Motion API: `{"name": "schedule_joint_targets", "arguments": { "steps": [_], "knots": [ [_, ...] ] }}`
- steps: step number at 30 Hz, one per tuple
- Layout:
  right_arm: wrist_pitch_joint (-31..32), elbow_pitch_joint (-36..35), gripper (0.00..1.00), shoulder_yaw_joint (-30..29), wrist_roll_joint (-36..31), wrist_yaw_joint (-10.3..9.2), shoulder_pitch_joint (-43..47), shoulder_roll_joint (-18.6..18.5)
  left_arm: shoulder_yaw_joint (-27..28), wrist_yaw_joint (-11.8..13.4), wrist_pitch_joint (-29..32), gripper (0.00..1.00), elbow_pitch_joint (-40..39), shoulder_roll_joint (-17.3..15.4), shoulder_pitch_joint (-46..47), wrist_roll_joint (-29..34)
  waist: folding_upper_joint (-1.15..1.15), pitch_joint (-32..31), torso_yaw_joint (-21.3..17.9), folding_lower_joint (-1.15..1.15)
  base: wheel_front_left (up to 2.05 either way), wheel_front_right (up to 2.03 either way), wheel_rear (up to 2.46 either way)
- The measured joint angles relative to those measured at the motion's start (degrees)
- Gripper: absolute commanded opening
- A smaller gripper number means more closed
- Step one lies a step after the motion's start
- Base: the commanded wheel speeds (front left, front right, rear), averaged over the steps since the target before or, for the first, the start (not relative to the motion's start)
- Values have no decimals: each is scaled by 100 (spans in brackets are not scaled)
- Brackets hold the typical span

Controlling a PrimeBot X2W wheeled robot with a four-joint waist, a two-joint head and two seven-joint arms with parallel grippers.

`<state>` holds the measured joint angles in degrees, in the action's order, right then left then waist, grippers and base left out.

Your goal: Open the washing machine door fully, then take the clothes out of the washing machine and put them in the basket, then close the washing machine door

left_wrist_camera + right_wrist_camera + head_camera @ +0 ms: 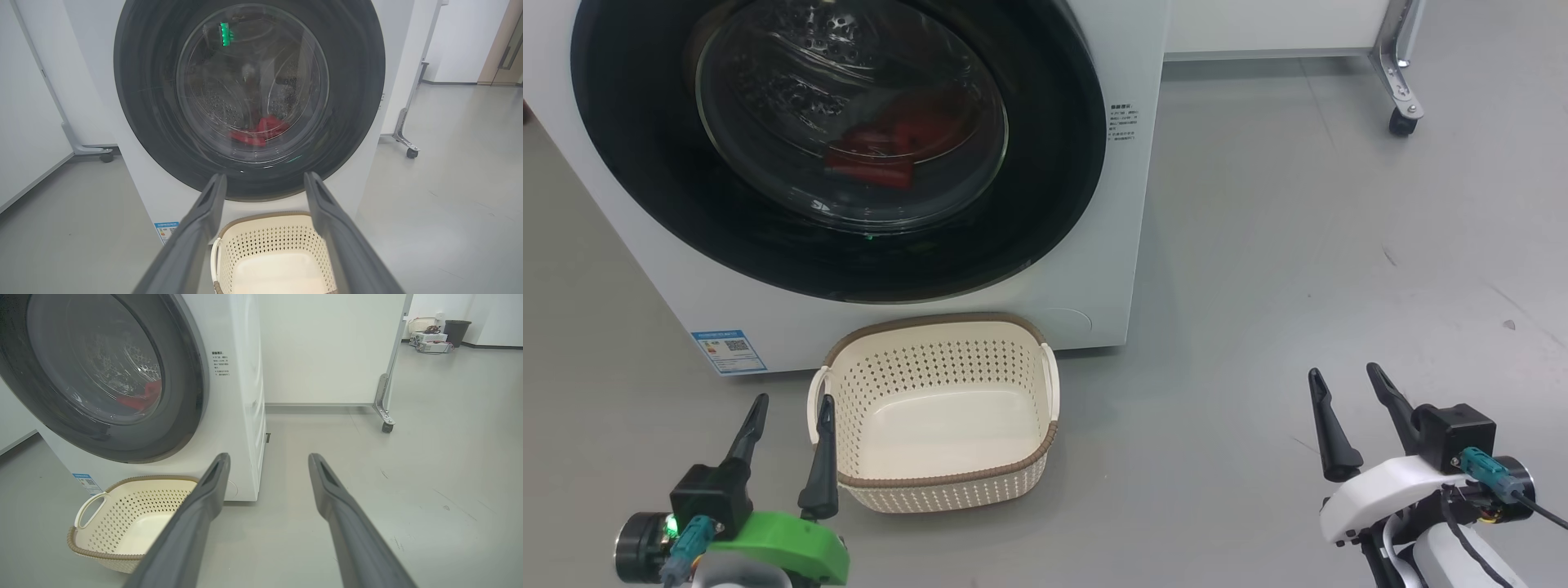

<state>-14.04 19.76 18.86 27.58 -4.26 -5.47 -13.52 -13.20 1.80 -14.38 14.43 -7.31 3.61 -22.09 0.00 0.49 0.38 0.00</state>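
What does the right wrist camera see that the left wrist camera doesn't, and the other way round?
Right wrist view: the washing machine shows its white side, and far off a dark bin stands beside a pile of cables.
Left wrist view: a green glint on the glass and a brown room door.
Both: the shut washing machine door, the red clothes behind its glass, and the empty basket on the floor.
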Motion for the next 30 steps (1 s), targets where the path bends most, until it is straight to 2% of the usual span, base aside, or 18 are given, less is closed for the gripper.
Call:
{"name": "schedule_joint_targets", "arguments": {
  "steps": [30],
  "knots": [
    [-8,2,100,-75,-45,-87,0,98,123,-35,0,100,190,131,16,96,0,31,1,0,0,0,0]
  ]
}}
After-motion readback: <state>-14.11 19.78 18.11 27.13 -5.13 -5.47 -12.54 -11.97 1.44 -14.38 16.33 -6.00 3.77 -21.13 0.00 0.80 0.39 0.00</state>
